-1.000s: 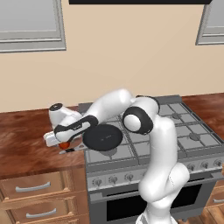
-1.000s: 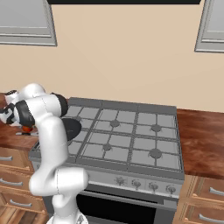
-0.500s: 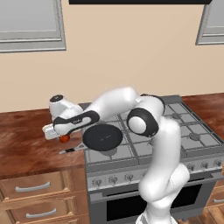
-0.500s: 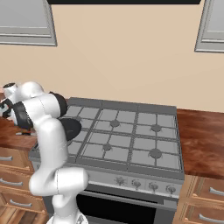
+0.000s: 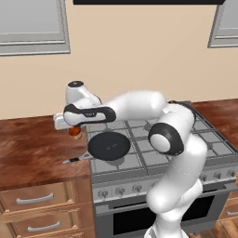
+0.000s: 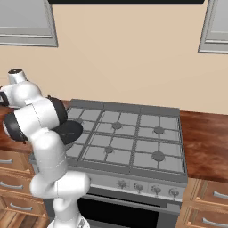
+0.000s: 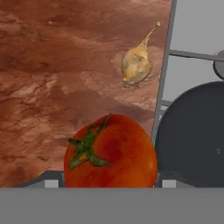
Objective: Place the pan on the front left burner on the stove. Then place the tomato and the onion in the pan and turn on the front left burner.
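Claw point(image 5: 74, 133) clamped on the tomato point(image 7: 110, 152) above the counter point(image 7: 52, 65) — onion point(image 7: 136, 63) beside the stove point(image 6: 129, 138).

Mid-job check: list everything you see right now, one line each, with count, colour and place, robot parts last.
Round black frying pan: one, black, on the stove's front left burner, handle out over the counter.
Glossy red-orange tomato: one, red with green stem, lifted above the counter between the gripper's fingertips.
Yellowish-tan onion bulb: one, tan, lying on the counter beside the stove edge.
Grey steel gas stove: one, grey, six burners under grates, knobs in front.
Brown wooden counter: reddish-brown, both sides of the stove.
Wooden drawers: brown, under the counter.
Gripper: one, closed on the tomato, left of the pan.
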Robot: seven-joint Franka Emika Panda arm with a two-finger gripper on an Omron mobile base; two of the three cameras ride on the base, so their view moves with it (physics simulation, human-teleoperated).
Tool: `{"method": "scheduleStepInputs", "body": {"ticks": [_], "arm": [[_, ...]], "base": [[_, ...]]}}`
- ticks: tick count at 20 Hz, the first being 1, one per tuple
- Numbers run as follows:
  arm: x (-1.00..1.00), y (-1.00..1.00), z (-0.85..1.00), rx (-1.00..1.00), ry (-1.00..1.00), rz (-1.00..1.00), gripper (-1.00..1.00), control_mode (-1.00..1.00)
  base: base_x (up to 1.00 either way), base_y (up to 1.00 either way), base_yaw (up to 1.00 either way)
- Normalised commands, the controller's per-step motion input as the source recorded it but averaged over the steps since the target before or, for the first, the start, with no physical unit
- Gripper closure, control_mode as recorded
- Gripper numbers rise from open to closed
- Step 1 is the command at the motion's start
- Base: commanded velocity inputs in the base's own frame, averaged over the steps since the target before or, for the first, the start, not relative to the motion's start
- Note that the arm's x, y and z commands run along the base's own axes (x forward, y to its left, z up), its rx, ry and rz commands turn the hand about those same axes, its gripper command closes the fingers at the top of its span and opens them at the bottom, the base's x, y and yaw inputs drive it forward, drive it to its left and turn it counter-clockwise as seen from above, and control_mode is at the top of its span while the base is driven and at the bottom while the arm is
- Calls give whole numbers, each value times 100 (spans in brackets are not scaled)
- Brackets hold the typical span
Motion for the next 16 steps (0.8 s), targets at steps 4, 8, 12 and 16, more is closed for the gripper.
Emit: {"method": "scheduleStepInputs", "body": {"ticks": [4, 8, 12, 16], "arm": [[-17, -52, 16, 3, -3, 0, 100, -100], [-24, -51, 0, 0, -1, 0, 100, -100], [-12, -47, 0, 0, 0, 0, 100, -100], [0, -44, 0, 0, 0, 0, 100, -100]], "base": [[0, 0, 0], [0, 0, 0], [0, 0, 0], [0, 0, 0]]}}
